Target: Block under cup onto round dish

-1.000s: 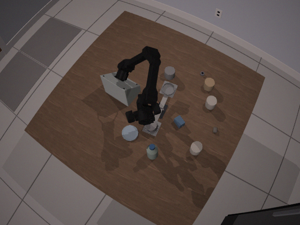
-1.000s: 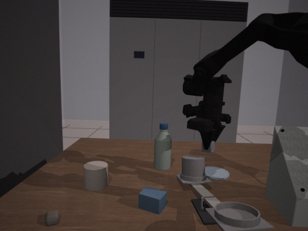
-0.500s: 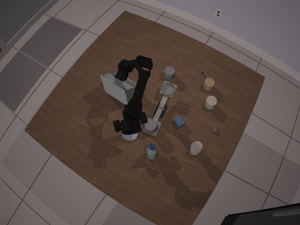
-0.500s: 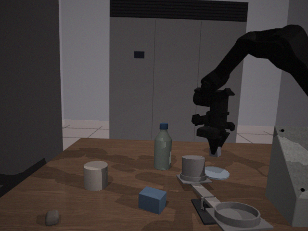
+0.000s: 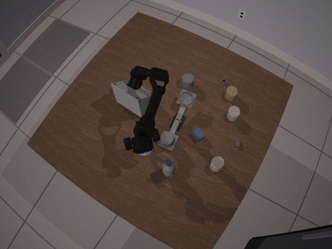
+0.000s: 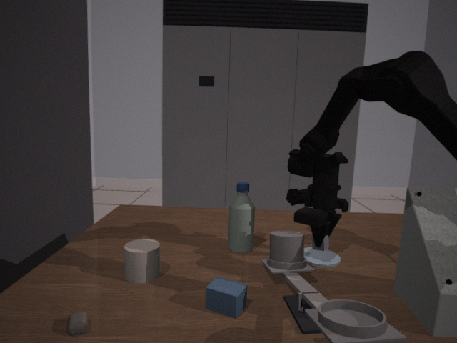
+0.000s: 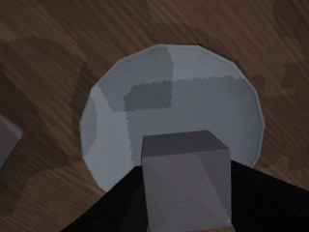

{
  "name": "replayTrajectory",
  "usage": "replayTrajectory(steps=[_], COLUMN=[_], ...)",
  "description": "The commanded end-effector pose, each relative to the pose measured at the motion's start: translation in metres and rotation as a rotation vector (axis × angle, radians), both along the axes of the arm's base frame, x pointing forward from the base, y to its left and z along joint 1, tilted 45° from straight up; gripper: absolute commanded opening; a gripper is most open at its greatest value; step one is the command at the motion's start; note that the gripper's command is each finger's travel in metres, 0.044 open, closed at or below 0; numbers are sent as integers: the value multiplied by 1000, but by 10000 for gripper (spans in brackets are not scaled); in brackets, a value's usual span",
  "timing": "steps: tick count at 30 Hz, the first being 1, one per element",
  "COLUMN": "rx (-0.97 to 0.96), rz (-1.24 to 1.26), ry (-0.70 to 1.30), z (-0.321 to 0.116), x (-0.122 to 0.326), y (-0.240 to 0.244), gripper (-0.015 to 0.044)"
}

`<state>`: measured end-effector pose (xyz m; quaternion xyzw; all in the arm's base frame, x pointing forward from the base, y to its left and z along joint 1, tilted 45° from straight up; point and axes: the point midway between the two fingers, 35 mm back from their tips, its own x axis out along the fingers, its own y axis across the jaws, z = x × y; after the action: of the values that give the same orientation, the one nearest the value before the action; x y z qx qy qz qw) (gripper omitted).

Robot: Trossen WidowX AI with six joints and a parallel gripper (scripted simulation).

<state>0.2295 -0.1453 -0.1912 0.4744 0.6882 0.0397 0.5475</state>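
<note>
Can't see the grey block [image 6: 323,244] [image 7: 187,193] from overhead, behind the gripper [image 5: 142,146] [image 6: 323,239] [image 7: 181,172]. Looks plain and boxy, pinched between the fingertips, overlapping the round dish's [image 5: 144,153] [image 6: 324,259] [image 7: 193,106] six-o'clock side in the wrist view.

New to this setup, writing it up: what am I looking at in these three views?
One black robot arm, seen from above, from the side across the table, and from a camera at its wrist. Its fingers grip a small grey block over a pale round dish. Beside the dish is a balance: a grey cup on one end, an uncovered ring on the other. Around it stand a bottle, a blue box and several cylinders.
</note>
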Motion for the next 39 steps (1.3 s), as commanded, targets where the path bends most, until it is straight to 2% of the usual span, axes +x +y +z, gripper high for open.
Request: replayTrajectory(steps=[1, 16, 33, 36, 39], rx=[-4, -3, -3, -5, -6], rz=[-9, -9, -6, -8, -9], ry=[-4, -5, -2, -3, -3], z=[-2, -17, -8, 20, 28], x=[1, 2, 1, -1, -2], y=[1, 15, 6, -22, -28], gripper=[0, 0, 440, 440, 440])
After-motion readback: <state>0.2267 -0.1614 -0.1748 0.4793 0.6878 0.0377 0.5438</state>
